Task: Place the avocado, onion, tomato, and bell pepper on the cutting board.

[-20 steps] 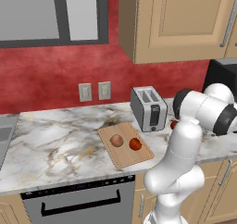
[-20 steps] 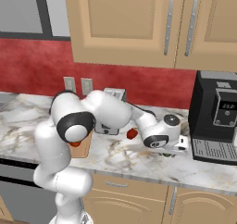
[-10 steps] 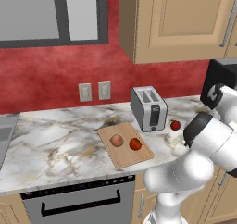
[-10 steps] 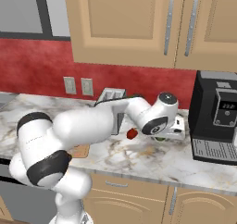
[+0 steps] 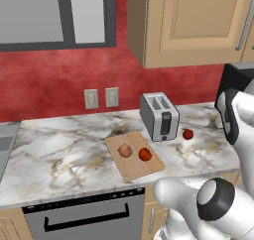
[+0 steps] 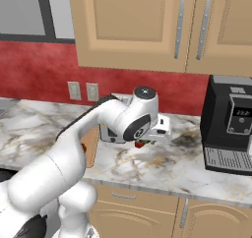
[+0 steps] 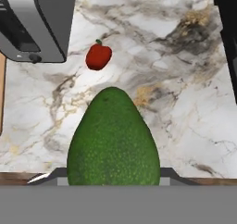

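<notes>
Clamped on the avocado (image 7: pixel 113 137) in the gripper (image 7: pixel 113 179), carried above the marble counter (image 5: pixel 59 150); onion (image 5: pixel 125 150) and tomato (image 5: pixel 145 154) already on the cutting board (image 5: pixel 134 170). Next, probably a swing left past the toaster (image 5: pixel 159 116) to the board, then the bell pepper (image 5: pixel 188 134), lying on the counter right of the toaster. Red backsplash, wood cabinets above, black coffee machine (image 6: pixel 230 125) at right.

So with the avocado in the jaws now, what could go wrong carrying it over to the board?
The toaster stands between here and the cutting board; a low sweep could clip it.
The bell pepper lies loose on the counter under the path and might get knocked away.
The onion and tomato already fill the board's middle, so the avocado could bump them or roll off the edge.
</notes>
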Motion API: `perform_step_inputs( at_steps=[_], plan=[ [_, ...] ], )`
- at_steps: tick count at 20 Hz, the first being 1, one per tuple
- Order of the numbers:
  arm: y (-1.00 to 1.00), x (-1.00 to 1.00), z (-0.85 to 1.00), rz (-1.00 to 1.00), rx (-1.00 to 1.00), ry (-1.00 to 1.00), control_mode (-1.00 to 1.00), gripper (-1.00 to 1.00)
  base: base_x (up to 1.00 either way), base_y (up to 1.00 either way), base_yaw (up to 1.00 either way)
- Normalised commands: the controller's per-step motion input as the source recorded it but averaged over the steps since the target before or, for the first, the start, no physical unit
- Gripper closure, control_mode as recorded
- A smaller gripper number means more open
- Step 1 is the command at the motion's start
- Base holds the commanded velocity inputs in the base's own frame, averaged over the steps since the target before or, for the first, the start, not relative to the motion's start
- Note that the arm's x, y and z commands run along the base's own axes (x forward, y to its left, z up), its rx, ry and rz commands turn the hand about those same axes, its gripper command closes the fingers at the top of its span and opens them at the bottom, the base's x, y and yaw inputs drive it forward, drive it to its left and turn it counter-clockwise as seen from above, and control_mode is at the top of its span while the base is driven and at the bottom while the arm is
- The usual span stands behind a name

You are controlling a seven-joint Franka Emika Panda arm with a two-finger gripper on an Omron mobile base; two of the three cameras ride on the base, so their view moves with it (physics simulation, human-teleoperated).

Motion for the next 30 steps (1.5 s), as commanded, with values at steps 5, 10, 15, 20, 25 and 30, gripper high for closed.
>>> perform_step_inputs(
  at_steps=[5, 10, 15, 20, 25, 30],
  plan=[
    [0.98, -0.27, 0.18, -0.01, -0.01, -0.02, -1.0, 1.0, 0.0, 0.0, 0.0],
    [1.0, -0.16, 0.04, 0.0, -0.01, 0.0, -1.0, 1.0, 0.0, 0.0, 0.0],
    [1.0, -0.1, 0.0, 0.0, -0.01, 0.0, -1.0, 1.0, 0.0, 0.0, 0.0],
    [0.96, -0.06, 0.0, 0.0, 0.0, 0.0, -1.0, 1.0, 0.0, 0.0, 0.0],
    [0.82, 0.0, 0.0, 0.0, 0.0, 0.02, -1.0, 1.0, 0.0, 0.0, 0.0],
    [0.68, 0.0, 0.0, 0.0, 0.0, 0.13, -1.0, 1.0, 0.0, 0.0, 0.0]
  ],
)
